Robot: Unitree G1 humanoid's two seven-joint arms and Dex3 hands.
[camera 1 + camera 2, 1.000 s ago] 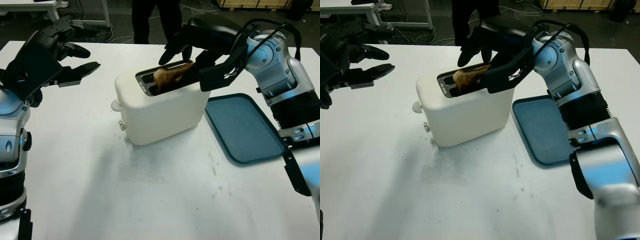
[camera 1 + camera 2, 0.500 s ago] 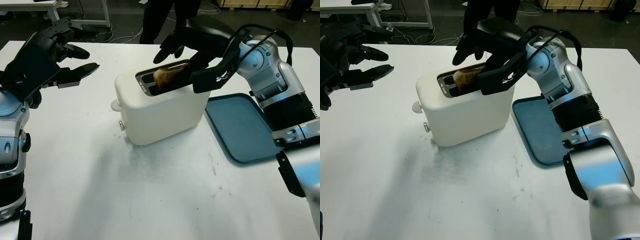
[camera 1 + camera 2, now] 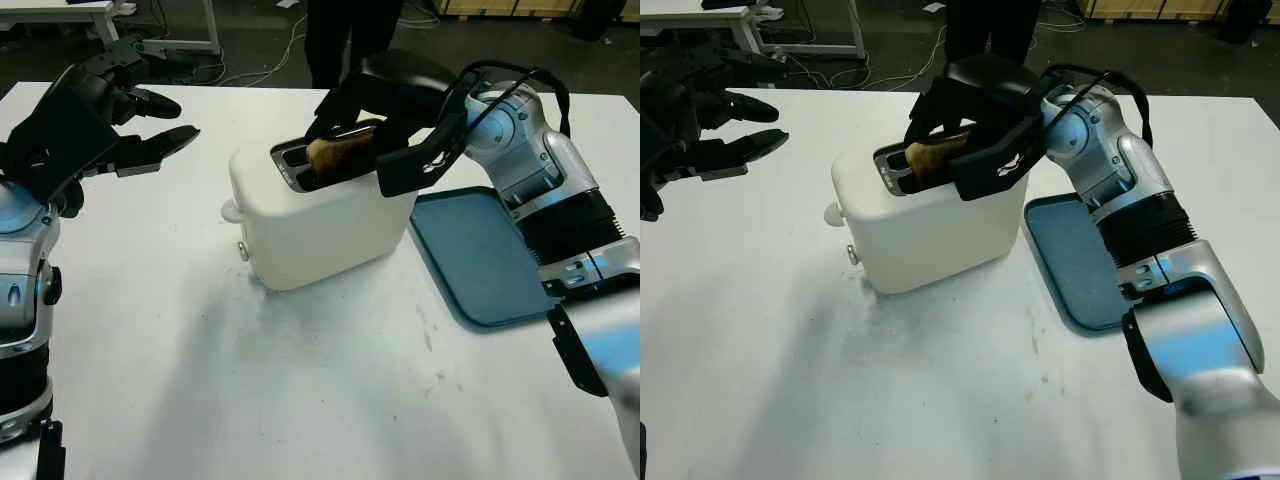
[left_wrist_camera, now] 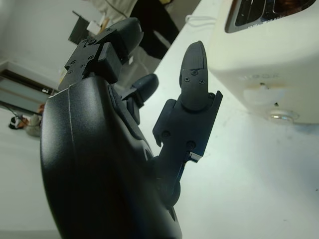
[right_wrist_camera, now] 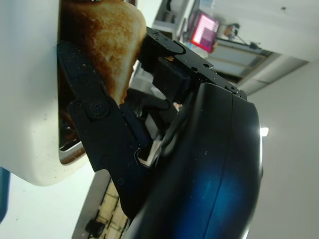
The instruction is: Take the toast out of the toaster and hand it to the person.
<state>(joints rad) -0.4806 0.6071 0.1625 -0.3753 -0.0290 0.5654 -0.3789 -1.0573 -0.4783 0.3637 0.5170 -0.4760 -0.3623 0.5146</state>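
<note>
Toast (image 3: pixel 340 152) sticking up from toaster (image 3: pixel 320 215) slot, long axis running along slot | right hand (image 3: pixel 372 118) reaching over it, fingers (image 5: pixel 94 107) opening around both faces | left hand (image 3: pixel 95 125) hovering far left, open, holding nothing

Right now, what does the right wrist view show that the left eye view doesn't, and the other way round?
Right wrist view: up close, the right hand's fingers sit on either side of the toast, with a lit screen beyond. Left eye view: the blue tray, the open left hand raised over the table's left side, and a person's legs. Both: toast standing in the white toaster.
</note>
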